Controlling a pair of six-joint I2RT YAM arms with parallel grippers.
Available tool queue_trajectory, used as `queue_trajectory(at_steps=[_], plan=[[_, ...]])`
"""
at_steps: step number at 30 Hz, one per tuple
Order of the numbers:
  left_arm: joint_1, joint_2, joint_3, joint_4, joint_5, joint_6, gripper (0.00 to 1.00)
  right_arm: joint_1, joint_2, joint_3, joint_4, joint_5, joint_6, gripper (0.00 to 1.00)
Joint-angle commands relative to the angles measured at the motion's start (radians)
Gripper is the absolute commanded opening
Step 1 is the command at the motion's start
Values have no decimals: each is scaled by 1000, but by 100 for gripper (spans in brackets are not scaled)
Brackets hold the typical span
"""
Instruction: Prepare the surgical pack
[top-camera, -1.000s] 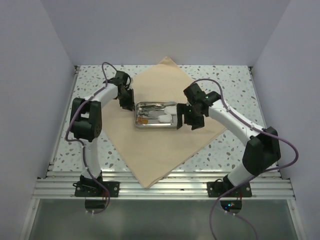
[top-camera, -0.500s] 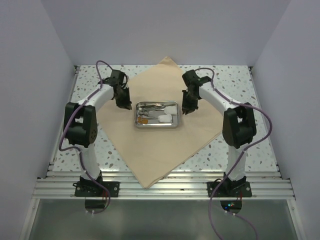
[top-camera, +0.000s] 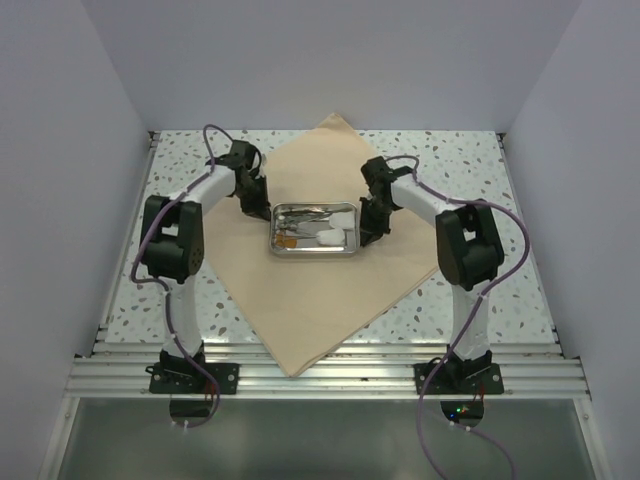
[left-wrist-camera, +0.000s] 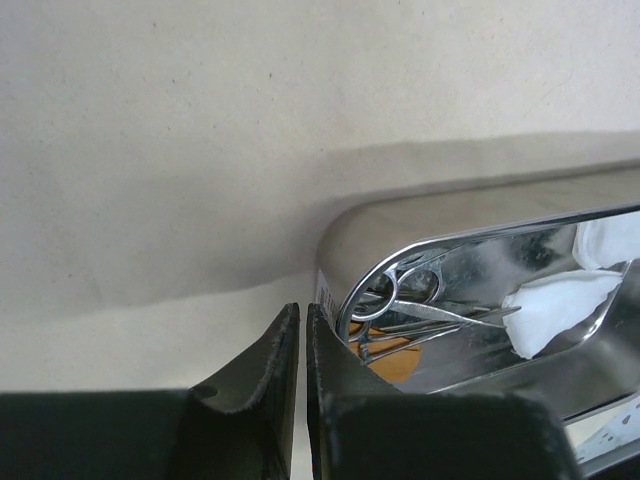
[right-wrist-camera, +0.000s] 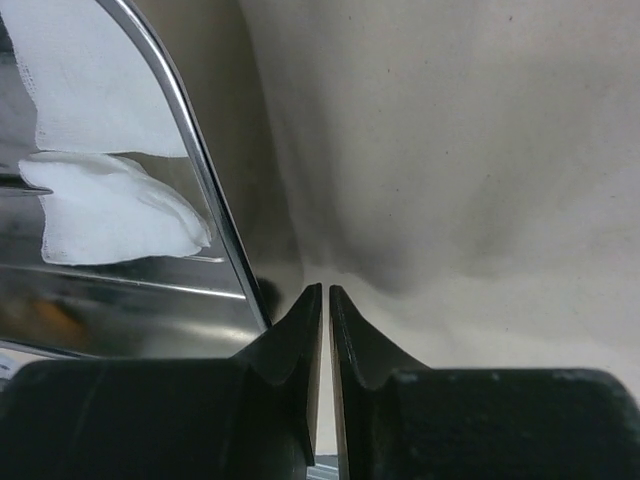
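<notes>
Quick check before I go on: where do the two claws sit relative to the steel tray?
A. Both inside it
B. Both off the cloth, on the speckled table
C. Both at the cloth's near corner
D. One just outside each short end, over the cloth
D: in the top view the left claw sits just off the left end of the tray and the right claw just off its right end, both over the tan surgical pack.

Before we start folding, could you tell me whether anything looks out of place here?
Nothing is spilled or damaged: the tray sits squarely in the middle of the sheet, scissors and gauze inside. One oddity: the sheet's near corner runs past the table edge onto the rails.
</notes>
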Motion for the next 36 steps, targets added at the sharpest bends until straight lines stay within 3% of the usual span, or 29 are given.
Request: queue_trajectory(at_steps=[1,16,29,36], plan=[[-4,26,67,9,36,-22,10,14,-38,-29,62,-94,41,11],[-2,94,150,-10,42,-25,11,31,-38,-10,39,-73,63,11],[41,42,60,12,26,-13,16,14,47,151,-66,52,-66,12],[44,14,32,27,42,-11,20,15,97,193,-67,30,-77,12]])
